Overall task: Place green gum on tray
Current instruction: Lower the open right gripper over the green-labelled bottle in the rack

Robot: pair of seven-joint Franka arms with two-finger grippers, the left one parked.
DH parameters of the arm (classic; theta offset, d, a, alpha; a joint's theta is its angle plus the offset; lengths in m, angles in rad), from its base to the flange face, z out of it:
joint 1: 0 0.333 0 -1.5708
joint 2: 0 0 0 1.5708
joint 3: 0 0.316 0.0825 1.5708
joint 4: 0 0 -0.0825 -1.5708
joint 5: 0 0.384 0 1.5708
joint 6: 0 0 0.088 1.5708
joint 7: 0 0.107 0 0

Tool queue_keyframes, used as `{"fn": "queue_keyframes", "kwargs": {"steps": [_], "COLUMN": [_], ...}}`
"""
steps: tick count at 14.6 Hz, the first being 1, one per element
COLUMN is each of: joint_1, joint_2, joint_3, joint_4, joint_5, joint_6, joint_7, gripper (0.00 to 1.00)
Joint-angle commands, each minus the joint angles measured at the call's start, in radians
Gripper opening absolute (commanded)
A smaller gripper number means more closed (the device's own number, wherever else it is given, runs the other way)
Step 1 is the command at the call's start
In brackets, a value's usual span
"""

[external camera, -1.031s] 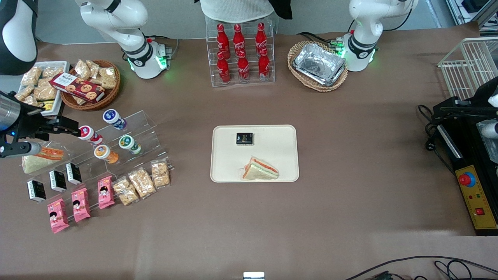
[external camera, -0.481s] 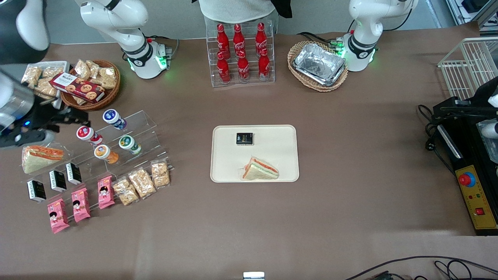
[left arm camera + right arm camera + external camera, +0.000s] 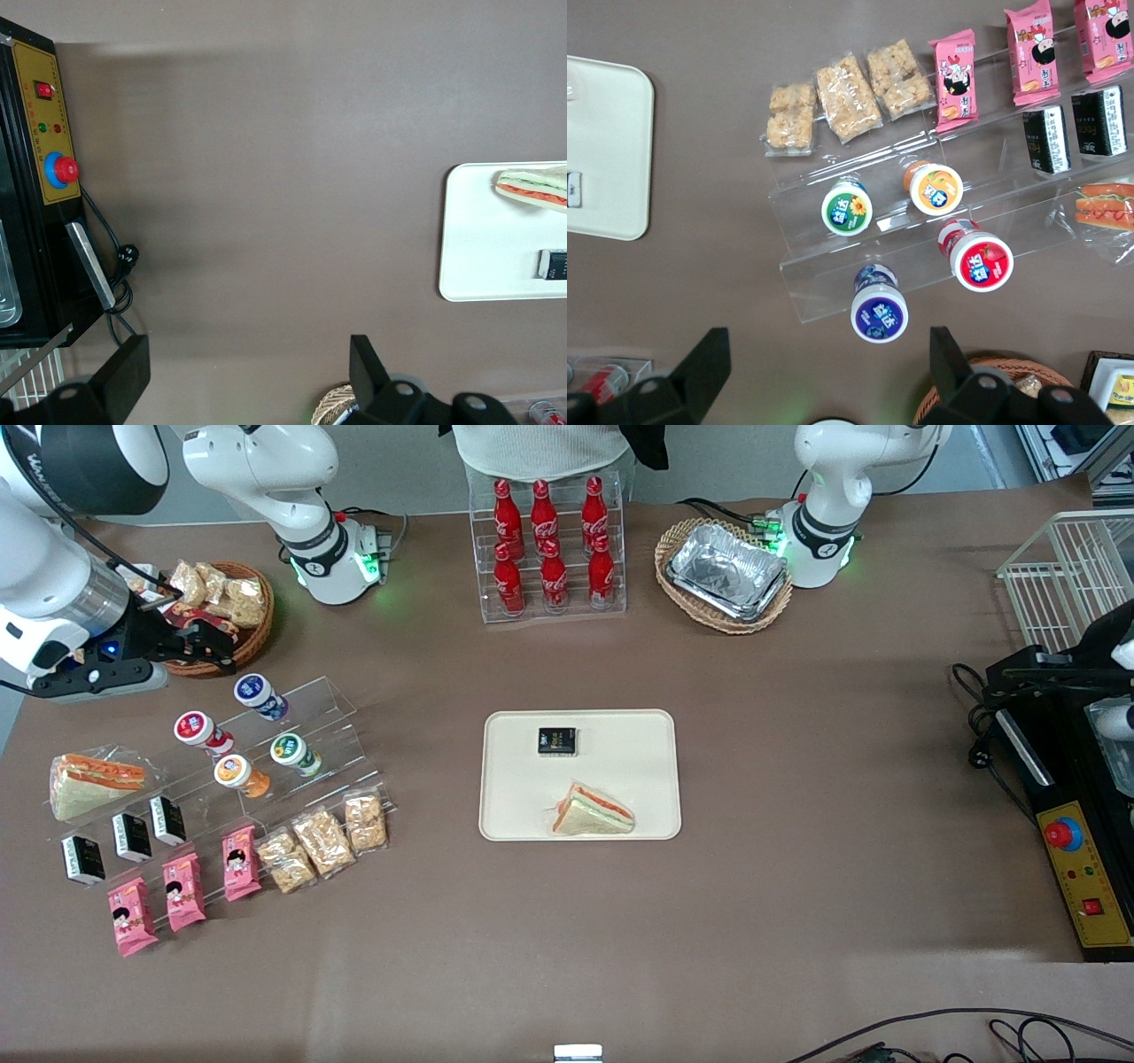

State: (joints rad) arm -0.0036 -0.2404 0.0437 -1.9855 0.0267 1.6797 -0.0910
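Observation:
The green gum [image 3: 294,754] is a small white bottle with a green lid, on the clear stepped shelf [image 3: 266,744], and shows in the right wrist view [image 3: 847,206] too. The cream tray [image 3: 580,774] lies mid-table with a black packet [image 3: 556,741] and a wrapped sandwich [image 3: 592,812] on it; its corner shows in the right wrist view [image 3: 611,159]. My gripper [image 3: 217,651] hangs high over the wicker snack basket, farther from the front camera than the shelf and apart from the green gum. Its fingers [image 3: 700,359] are wide open and empty.
Blue-lidded [image 3: 257,693], red-lidded [image 3: 199,731] and orange-lidded [image 3: 237,773] bottles share the shelf. Pink packs [image 3: 182,886], granola bars [image 3: 323,840], black packets [image 3: 128,837] and a sandwich [image 3: 89,781] lie nearby. A cola rack [image 3: 549,545] and a foil-tray basket [image 3: 725,574] stand farther back.
My gripper has moved away from the front camera, from beside the red-lidded bottle to above the snack basket. The bottles and tray have not moved.

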Motion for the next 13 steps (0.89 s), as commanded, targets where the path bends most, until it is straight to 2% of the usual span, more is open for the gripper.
{"fn": "queue_keyframes", "kwargs": {"steps": [1, 5, 7, 9, 13], "joint_1": [0.004, 0.004, 0.004, 0.005, 0.033], "joint_2": [-0.016, 0.041, 0.091, 0.134, 0.216], "joint_3": [-0.01, -0.013, -0.013, -0.012, -0.013], "joint_4": [-0.093, -0.234, -0.288, -0.331, -0.343], "joint_5": [0.013, 0.015, 0.057, 0.064, 0.064], "joint_6": [0.099, 0.306, 0.401, 0.492, 0.577], "joint_7": [-0.012, -0.05, -0.052, -0.052, -0.052], "gripper": [1.0, 1.0, 1.0, 1.0, 1.0]}}
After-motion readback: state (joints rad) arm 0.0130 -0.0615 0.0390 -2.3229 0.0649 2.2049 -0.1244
